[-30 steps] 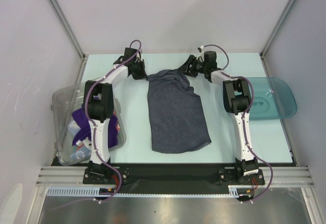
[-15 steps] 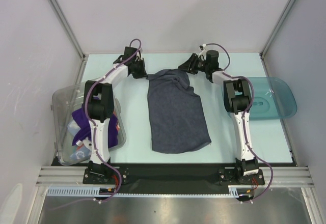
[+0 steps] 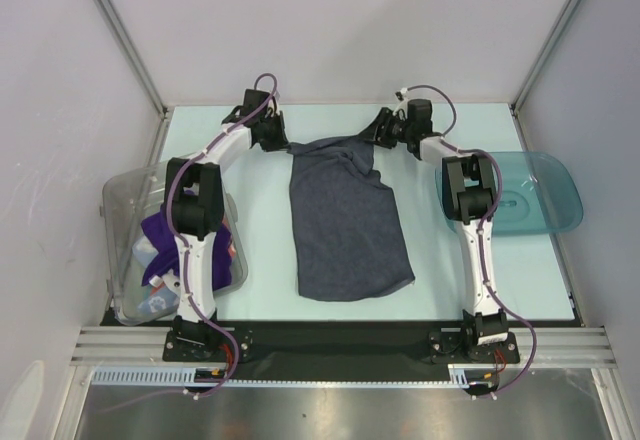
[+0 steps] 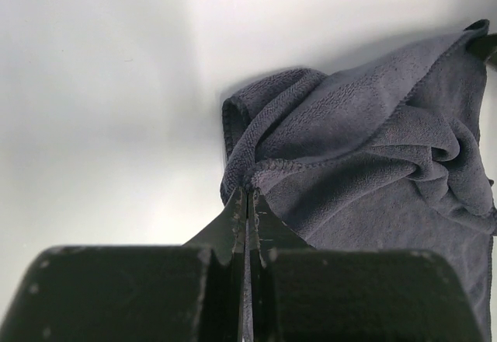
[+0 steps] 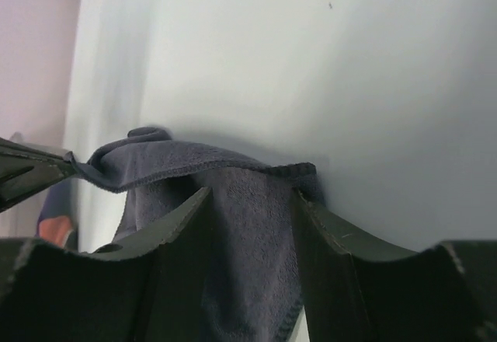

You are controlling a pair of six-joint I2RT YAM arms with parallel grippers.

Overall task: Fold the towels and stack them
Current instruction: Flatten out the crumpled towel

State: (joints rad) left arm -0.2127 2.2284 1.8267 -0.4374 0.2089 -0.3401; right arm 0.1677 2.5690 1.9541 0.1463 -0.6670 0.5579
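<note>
Well to the left of the left pincer (image 3: 274, 143), and nearer the arm bases, a clear plastic bin (image 3: 122, 195) stood on the table (image 3: 440, 260). It held a purple towel (image 3: 160, 232) heaped with other coloured cloths that were too crumpled to tell apart. The left pincer was at the far side of the table. Its fingers (image 4: 233, 218) were pressed together and pinched the hemmed left far corner of the dark navy-grey towel (image 3: 345, 225). In the left wrist view the cloth rose in folds straight from the closed tips and bunched off to the pincer's right. From that corner the far edge of the towel ran across to the right pincer (image 5: 252, 194), sagging slightly between the two. The rest of the towel lay flat on the table between the arms, reaching back toward the bases. The right pincer was level with the left one at the far side. Its fingers (image 5: 182, 225) were spread, and the towel's right far corner lay in the gap between them. The hem crossed from one finger to the other and the cloth was not visibly squeezed. Well to the right of the right pincer, and somewhat nearer the bases, a teal tray (image 3: 560, 185) lay at the table's right edge, apart from the towel.
</note>
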